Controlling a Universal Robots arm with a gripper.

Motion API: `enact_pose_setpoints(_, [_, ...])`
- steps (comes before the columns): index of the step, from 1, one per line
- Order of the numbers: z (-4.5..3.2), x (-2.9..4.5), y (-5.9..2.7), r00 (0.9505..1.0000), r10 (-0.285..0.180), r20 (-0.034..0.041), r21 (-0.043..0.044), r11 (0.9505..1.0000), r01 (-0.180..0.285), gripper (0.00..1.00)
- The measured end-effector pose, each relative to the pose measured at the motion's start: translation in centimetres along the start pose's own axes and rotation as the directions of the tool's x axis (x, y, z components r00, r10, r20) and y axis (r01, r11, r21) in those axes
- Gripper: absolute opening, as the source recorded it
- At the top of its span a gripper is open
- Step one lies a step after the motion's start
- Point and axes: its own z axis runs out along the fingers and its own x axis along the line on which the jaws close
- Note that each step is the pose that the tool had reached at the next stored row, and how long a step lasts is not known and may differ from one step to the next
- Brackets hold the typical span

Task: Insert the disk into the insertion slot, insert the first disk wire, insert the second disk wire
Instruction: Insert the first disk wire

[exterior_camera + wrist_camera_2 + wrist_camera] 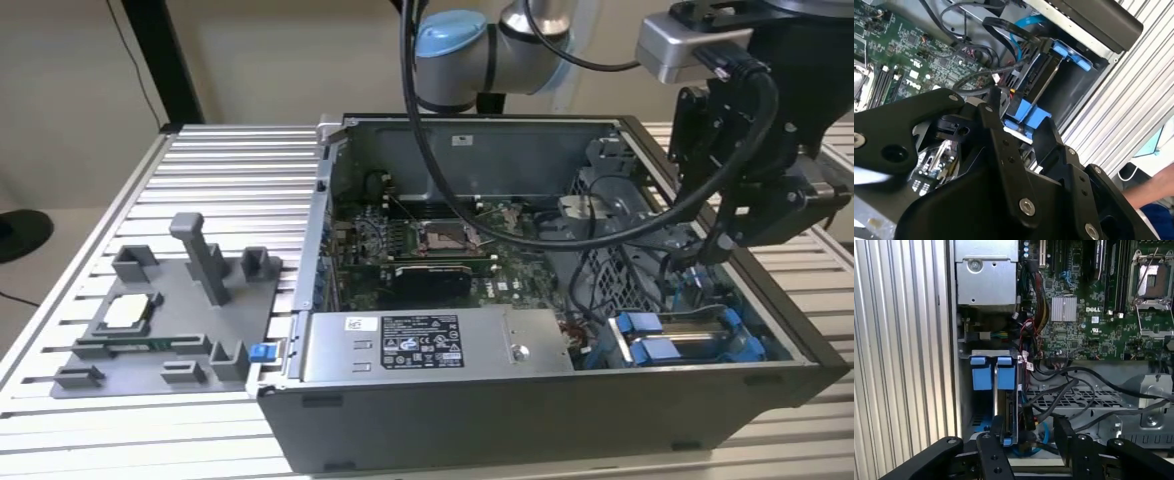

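The pincer (1029, 426) hangs spread over a corner of the open case, with nothing clearly pinched between its fingers (996, 430). The disk (1006, 376) looks seated on edge in the insertion slot (989, 354), directly beneath and just ahead of the pincer. Its long axis runs straight away toward the blue carrier tabs, and loose wires (1054, 392) lie just beside the fingertips

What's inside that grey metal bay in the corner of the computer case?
The disk in its blue carrier sits in the insertion slot, black and blue cables beside it. The gripper covers one end, so connections can't be judged.
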Motion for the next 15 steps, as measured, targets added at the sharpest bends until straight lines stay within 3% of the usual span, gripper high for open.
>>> enact_pose_setpoints(5, [0.24, -0.25, 0.18, 0.9989, -0.008, -0.0459, 0.0042, 1.0000, 0.009, 1.00])
enact_pose_setpoints(7, [0.32, -0.42, 0.34, 0.9983, -0.010, -0.0574, 0.0131, 0.9999, 0.011, 1.00])
enact_pose_setpoints(8, [0.33, -0.43, 0.38, 0.9983, -0.011, -0.0578, 0.0219, 0.9997, 0.012, 1.00])
enact_pose_setpoints(15, [0.33, -0.43, 0.38, 0.9983, -0.010, -0.0578, 0.0259, 0.9996, 0.012, 1.00])
